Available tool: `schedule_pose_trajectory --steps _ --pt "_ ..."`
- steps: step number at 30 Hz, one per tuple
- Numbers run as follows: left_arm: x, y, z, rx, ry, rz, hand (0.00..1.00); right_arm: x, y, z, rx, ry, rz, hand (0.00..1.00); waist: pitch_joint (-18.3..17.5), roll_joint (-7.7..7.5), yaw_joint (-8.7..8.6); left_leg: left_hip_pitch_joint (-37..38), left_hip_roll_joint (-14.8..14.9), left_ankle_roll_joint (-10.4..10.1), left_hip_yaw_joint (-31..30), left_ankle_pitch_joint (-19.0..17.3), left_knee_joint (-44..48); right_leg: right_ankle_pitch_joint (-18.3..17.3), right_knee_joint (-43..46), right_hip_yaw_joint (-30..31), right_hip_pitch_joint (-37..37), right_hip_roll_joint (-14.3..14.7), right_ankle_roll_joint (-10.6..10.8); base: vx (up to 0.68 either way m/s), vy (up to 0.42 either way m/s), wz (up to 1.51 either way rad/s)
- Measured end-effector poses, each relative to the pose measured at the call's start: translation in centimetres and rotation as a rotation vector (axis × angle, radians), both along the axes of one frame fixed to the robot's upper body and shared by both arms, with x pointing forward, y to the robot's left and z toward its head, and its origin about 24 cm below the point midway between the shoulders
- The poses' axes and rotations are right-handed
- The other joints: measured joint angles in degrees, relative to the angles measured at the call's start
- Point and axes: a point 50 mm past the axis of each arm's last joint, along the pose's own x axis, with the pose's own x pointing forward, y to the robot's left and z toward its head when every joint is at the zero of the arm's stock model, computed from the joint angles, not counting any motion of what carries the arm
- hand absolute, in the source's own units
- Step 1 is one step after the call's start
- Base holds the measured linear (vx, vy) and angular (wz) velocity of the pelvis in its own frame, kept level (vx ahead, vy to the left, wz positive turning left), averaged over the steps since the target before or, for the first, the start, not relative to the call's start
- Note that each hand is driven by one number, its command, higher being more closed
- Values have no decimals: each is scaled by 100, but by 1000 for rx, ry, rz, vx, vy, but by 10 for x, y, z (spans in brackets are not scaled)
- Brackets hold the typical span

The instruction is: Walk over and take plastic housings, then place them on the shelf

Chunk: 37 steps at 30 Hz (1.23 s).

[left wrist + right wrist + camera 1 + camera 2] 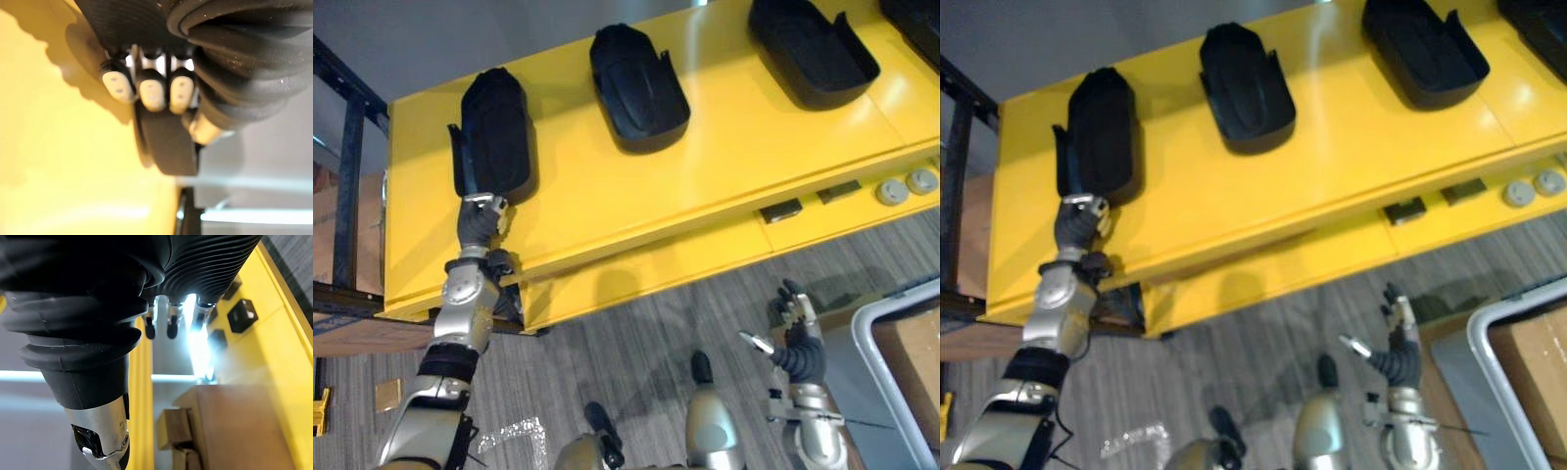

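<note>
Broadly, we look down on a yellow shelf (705,176) that spans the view, its flat top carrying a row of black plastic housings. Below its front edge lies grey carpet (636,343), and at our lower right stands a white-rimmed bin (864,338) with a cardboard box (913,367) within its rim. The leftmost housing (494,132) lies on the shelf's left end, apart from the second housing (636,88) and the third housing (808,49) further right. Our left hand (481,220) reaches the near end of the leftmost housing; from the wrist we see its fingers (151,93) curled over the black edge, grasping it. Our right hand (795,323) hangs low over the carpet, fingers loosely straight, holding nothing. Two round grey things (891,192) sit on the shelf's lower level.
</note>
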Motion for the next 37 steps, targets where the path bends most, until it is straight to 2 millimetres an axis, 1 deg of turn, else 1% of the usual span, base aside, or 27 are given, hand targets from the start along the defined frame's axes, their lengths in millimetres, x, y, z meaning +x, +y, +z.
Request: schedule_pose_trajectory --steps 6,8,12,13,14,15,16,17,18,19,20,21,22,23,24,25,27,28,29,30,31,32,33,34,35,36,37 --pt "1 1 2 -11 -14 1 100 0 1 0 2 1 9 0 8 -12 3 1 1 -6 -2 -16 -1 1 -4 -3 5 0 3 0 0 0" --pt "-9 -2 1 -33 -32 -19 100 0 4 1 13 -7 12 0 8 -12 3 0 0 -5 -6 -15 -4 2 -14 -8 13 0 3 19 -3 0" --pt "-51 -25 -18 -112 -52 -82 100 -9 8 3 45 -20 -7 0 4 -4 32 29 -3 0 -133 -11 -73 4 -152 -172 207 0 10 48 -8 14" --pt "-73 -38 -28 -171 -51 -92 100 -15 9 1 57 -11 -20 0 -1 2 107 152 0 2 -211 -9 -130 4 -254 -284 395 3 10 76 -11 28" --pt "-78 -40 -29 -184 -53 -94 100 -16 9 1 59 -9 -24 0 -1 2 128 183 -1 2 -221 -9 -137 4 -278 -305 434 2 10 85 -10 28" --pt "-97 -46 -39 -236 -32 -87 100 -20 9 -1 71 1 -40 0 -23 31 222 216 -4 3 -301 -9 -172 3 -360 -371 567 2 11 44 -6 28" --pt "-117 -49 -55 -286 23 -56 100 -25 9 -4 83 18 -66 0 -127 89 328 250 -8 2 -350 -8 -229 1 -447 -492 649 1 13 71 -8 30" --pt "-125 -49 -63 -306 55 -37 100 -26 8 -6 88 28 -77 0 -174 103 377 252 -11 4 -369 -5 -238 1 -467 -510 669 1 13 72 -7 31" --pt "-142 -48 -79 -343 119 12 100 -28 7 -13 98 58 -109 0 -239 140 496 303 -11 5 -474 -4 -238 1 -561 -617 833 1 14 81 -15 28" --pt "-150 -48 -87 -361 148 36 100 -29 5 -18 100 81 -130 0 -289 154 533 317 -9 5 -521 -4 -238 -1 -611 -689 924 -1 16 78 -22 48" --pt "-166 -45 -99 -390 199 88 100 -34 1 -31 106 142 -182 0 -473 170 637 306 -7 4 -638 -3 -253 -8 -695 -834 1038 1 25 52 -23 45" --pt "-179 -43 -107 -403 241 130 100 -40 -6 -47 110 217 -246 0 -647 187 787 312 -5 8 -669 11 -283 -11 -746 -920 1096 6 29 56 -24 40" --pt "-184 -41 -111 -406 260 145 100 -44 -9 -54 115 252 -278 0 -711 204 834 321 -9 9 -715 17 -296 -11 -781 -982 1158 6 29 41 -16 37" --pt "-193 -38 -122 -390 317 173 0 -51 -16 -69 118 321 -347 0 -822 226 900 337 -11 -10 -819 30 -295 -21 -799 -1091 1257 2 11 30 -13 31" --pt "-199 -33 -136 -362 385 206 0 -56 -20 -83 122 393 -395 0 -917 230 972 392 -1 -16 -835 34 -297 -33 -800 -1129 1327 7 -9 5 -4 23" --pt "-203 -31 -143 -341 431 231 0 -58 -22 -88 125 428 -413 0 -938 223 975 430 5 -18 -841 34 -296 -38 -801 -1138 1377 12 -15 -33 -6 5" --pt "-223 -26 -176 -269 613 297 0 -67 -29 -105 126 530 -484 0 -1117 166 981 495 9 -30 -841 41 -320 -44 -804 -1151 1428 14 -19 -63 -4 -1" --pt "-228 -25 -183 -265 661 311 0 -69 -31 -110 126 560 -509 0 -1167 156 982 505 9 -40 -841 46 -337 -44 -802 -1152 1433 15 -18 -71 1 -3" --pt "-239 -24 -198 -268 742 345 0 -77 -35 -120 123 631 -558 0 -1274 126 986 515 9 -65 -838 76 -396 -43 -802 -1154 1440 18 -15 -81 -3 0" --pt "-251 -21 -212 -276 822 386 0 -88 -40 -130 136 704 -623 0 -1344 70 1001 589 8 -80 -828 110 -467 -48 -801 -1174 1460 22 -17 -75 -3 -2" --pt "-258 -19 -219 -280 868 413 0 -94 -43 -135 150 740 -666 0 -1357 45 1019 634 9 -91 -815 130 -522 -56 -803 -1183 1495 26 -24 -81 -8 -1" --pt "-273 -16 -235 -294 964 470 0 -111 -49 -146 178 825 -757 0 -1402 -20 1042 735 3 -100 -810 185 -640 -79 -809 -1204 1543 31 -22 -80 -9 2" --pt "-284 -14 -243 -298 1022 498 0 -124 -52 -153 190 893 -811 0 -1456 -74 1053 784 -1 -104 -813 215 -720 -89 -807 -1229 1557 36 -15 -113 -7 5" --pt "-294 -12 -250 -302 1079 542 0 -143 -54 -162 222 984 -878 0 -1481 -174 1103 807 0 -105 -818 221 -746 -91 -811 -1244 1603 35 -11 -73 -3 6" --pt "-299 -12 -253 -309 1104 559 0 -150 -54 -165 235 1026 -889 0 -1515 -213 1110 804 -1 -105 -825 221 -747 -92 -812 -1255 1607 34 -9 -55 2 4" --pt "-306 -10 -257 -326 1144 583 0 -160 -54 -170 257 1089 -902 0 -1531 -215 1120 805 -2 -105 -831 220 -748 -93 -813 -1262 1613 32 -8 0 0 0" --pt "-314 -9 -261 -350 1185 612 0 -167 -52 -174 286 1142 -903 0 -1574 -271 1121 808 -2 -105 -832 220 -752 -94 -815 -1263 1616 32 -7 0 0 0"
